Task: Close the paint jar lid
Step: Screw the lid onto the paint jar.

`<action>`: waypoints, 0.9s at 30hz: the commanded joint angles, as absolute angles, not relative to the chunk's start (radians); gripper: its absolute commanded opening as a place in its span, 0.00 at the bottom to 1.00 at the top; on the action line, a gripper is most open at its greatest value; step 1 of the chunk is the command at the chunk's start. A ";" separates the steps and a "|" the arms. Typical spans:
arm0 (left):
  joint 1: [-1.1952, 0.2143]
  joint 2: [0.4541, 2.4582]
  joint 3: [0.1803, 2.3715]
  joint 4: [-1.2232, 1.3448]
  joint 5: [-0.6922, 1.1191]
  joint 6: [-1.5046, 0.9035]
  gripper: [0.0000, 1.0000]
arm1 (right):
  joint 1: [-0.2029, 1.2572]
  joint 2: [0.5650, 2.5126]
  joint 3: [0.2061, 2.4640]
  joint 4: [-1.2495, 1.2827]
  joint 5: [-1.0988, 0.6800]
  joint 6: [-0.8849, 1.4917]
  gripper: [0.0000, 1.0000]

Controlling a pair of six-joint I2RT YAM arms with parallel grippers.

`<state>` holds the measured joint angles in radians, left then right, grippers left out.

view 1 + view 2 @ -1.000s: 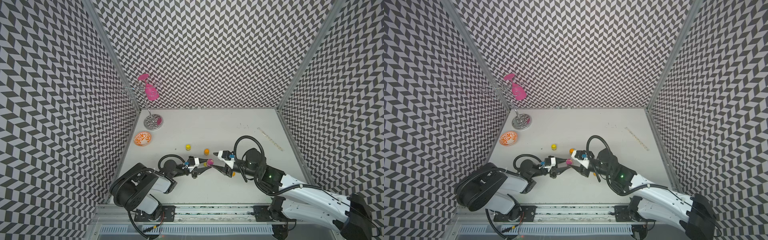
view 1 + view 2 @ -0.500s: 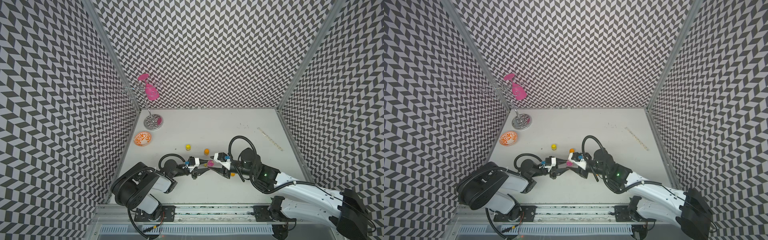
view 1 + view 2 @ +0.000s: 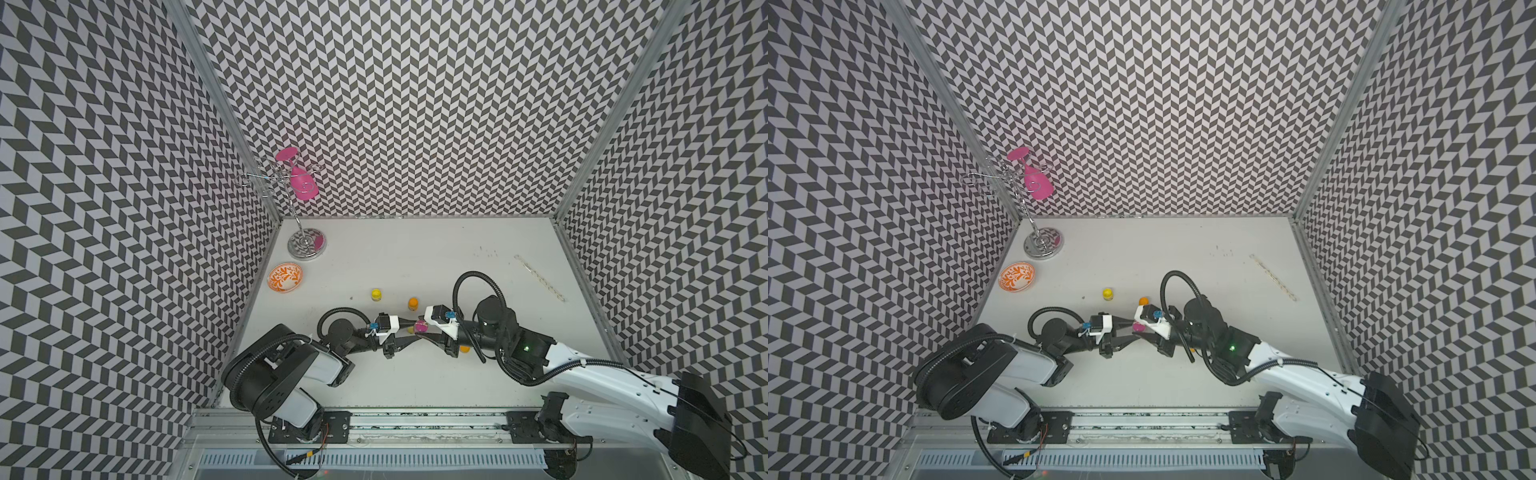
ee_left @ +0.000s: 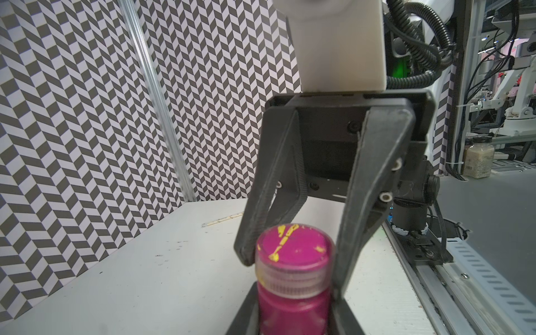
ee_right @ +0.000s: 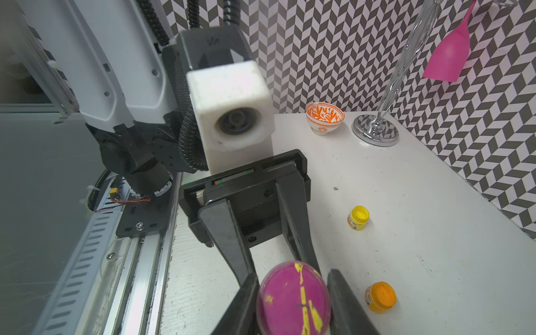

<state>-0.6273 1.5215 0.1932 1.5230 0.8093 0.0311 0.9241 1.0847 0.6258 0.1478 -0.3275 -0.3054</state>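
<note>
A small magenta paint jar (image 3: 420, 326) (image 3: 1138, 327) is held well above the table, between the two arms, in both top views. My left gripper (image 3: 414, 329) (image 4: 294, 307) is shut on the jar's body (image 4: 293, 313). The jar's clear lid (image 4: 293, 258) (image 5: 293, 298), smeared with yellow streaks, sits on top of the jar. My right gripper (image 3: 424, 331) (image 5: 293, 290) reaches in from the opposite side. Its fingers (image 4: 352, 232) stand open on both sides of the lid.
A yellow jar (image 3: 376, 294) and an orange jar (image 3: 412, 303) stand just behind the grippers. Something small and orange (image 3: 464, 349) lies under the right arm. An orange-patterned bowl (image 3: 284, 277) and a chrome glass stand (image 3: 306, 245) occupy the back left. A thin stick (image 3: 539, 277) lies at the right.
The right arm has come down a little at the jar held by the left gripper, and its jaws have narrowed around the lid. The left gripper has kept its hold.
</note>
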 commanded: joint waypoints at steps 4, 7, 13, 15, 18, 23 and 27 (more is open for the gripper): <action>-0.621 1.522 0.210 1.613 0.819 0.020 0.29 | 0.919 1.086 0.654 0.196 -0.314 -0.301 0.40; -0.622 1.522 0.212 1.612 0.820 0.021 0.29 | 0.919 1.082 0.654 0.198 -0.306 -0.295 0.52; -0.622 1.524 0.213 1.609 0.822 0.021 0.29 | 0.920 1.069 0.655 0.196 -0.299 -0.287 0.58; -0.623 1.523 0.213 1.608 0.821 0.020 0.29 | 0.920 1.061 0.656 0.195 -0.299 -0.287 0.58; -0.622 1.525 0.212 1.604 0.821 0.022 0.29 | 0.920 1.048 0.656 0.193 -0.310 -0.285 0.56; -0.622 1.525 0.215 1.601 0.822 0.025 0.29 | 0.919 1.048 0.661 0.186 -0.321 -0.286 0.50; -0.622 1.523 0.215 1.599 0.822 0.025 0.29 | 0.919 1.058 0.667 0.182 -0.321 -0.285 0.47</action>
